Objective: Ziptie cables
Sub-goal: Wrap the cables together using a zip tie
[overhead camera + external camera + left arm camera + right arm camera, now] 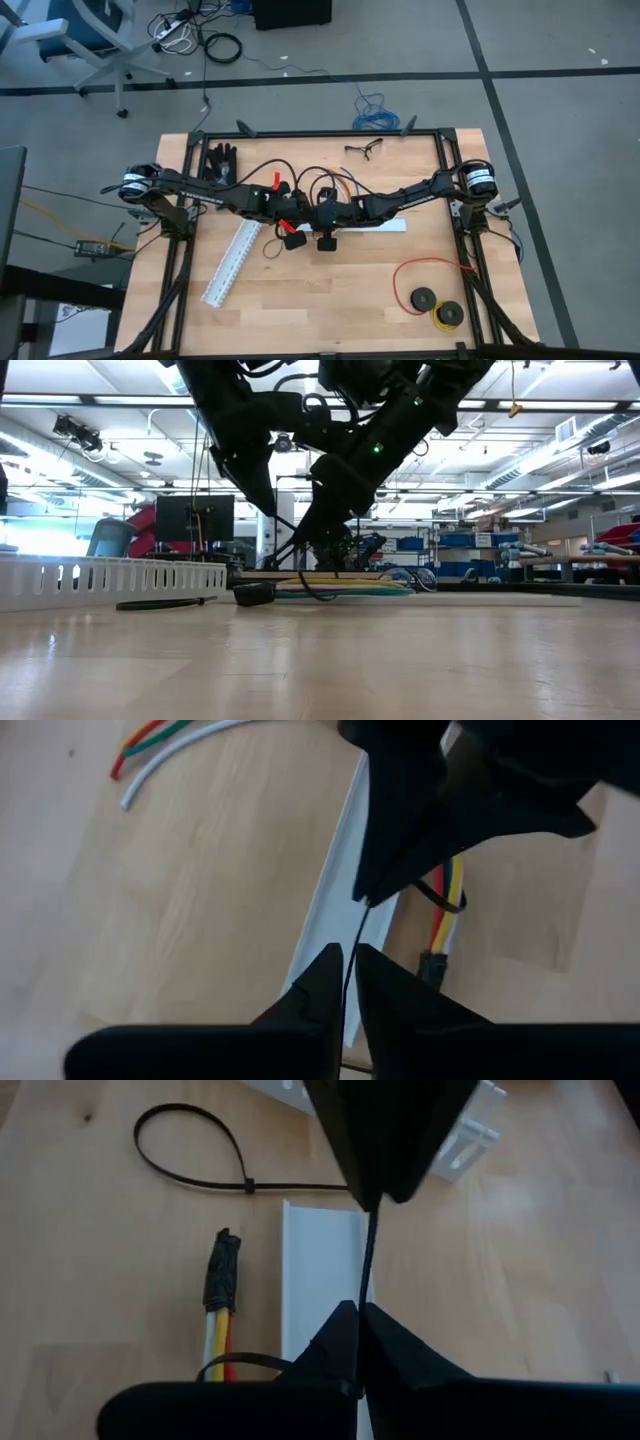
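The cables (pixel 215 1342), thin yellow, white and red wires ending in a small dark plug (pixel 222 1270), lie on the wooden table at its middle, beside a white channel (pixel 320 1260). A thin black zip tie (pixel 440 900) curves round them. Its free strand (pixel 367 1250) runs through the air between both grippers. My left gripper (pixel 345 958) and my right gripper (pixel 358 1308) meet tip to tip just above the cables (pixel 335 185), the right shut on that strand, the left slightly open around it. In the low view the bundle (pixel 345 588) lies flat under both arms. My left gripper has the zip tie's free strand (pixel 353 932) between its two fingertips, with only a narrow slit left beside it. The fingers slant down from the table's left. The strand runs straight on to the other gripper, clear of the table. My right gripper pinches the same strand (pixel 365 1285) between its two fingertips, slanting down from the table's right. From the tips the strand runs straight to the left gripper. Where it joins the loop round the cables is hidden under the fingers.
A second zip tie (pixel 190 1150), closed into a loop, lies loose on the wood. A slotted white channel (pixel 233 263) lies at the near left. A red wire loop with black spools (pixel 430 290) sits near right. Black gloves (pixel 222 160) and glasses (pixel 365 150) lie at the far edge.
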`<state>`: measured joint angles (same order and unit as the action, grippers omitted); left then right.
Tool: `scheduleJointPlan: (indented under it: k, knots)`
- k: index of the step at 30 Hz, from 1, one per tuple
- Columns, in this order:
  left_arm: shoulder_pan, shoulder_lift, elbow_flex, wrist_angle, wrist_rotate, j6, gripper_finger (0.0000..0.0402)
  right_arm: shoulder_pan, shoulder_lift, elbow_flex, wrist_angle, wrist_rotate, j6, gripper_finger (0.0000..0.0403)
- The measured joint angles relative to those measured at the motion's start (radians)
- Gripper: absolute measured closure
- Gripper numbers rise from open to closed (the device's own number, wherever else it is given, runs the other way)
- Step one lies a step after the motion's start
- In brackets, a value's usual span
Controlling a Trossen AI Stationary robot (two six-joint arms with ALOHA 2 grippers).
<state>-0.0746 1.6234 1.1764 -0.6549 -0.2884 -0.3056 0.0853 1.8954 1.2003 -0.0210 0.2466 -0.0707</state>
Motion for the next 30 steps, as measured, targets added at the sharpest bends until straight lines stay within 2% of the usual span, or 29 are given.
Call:
scheduleJointPlan:
  k: [10,17,21,26,30]
  knots:
    - [-0.032,-0.007,-0.002,0.012,-0.08,0.055,0.0322,0.003,0.0,0.001,-0.033,0.027,0.014,0.0403]
    - [-0.091,-0.047,-0.002,-0.026,-0.211,0.06,0.032,0.005,0.0,0.002,-0.043,0.029,0.018,0.0403]
    - [-0.132,-0.087,-0.016,-0.062,-0.32,0.025,0.032,0.005,0.0,0.002,-0.046,0.029,0.018,0.0403]
    - [-0.184,-0.197,-0.169,0.037,-0.409,-0.022,0.032,0.005,0.0,0.002,-0.045,0.029,0.019,0.0403]
    - [-0.224,-0.29,-0.382,0.327,-0.4,-0.046,0.0321,0.005,0.0,0.002,-0.022,0.029,0.018,0.0403]
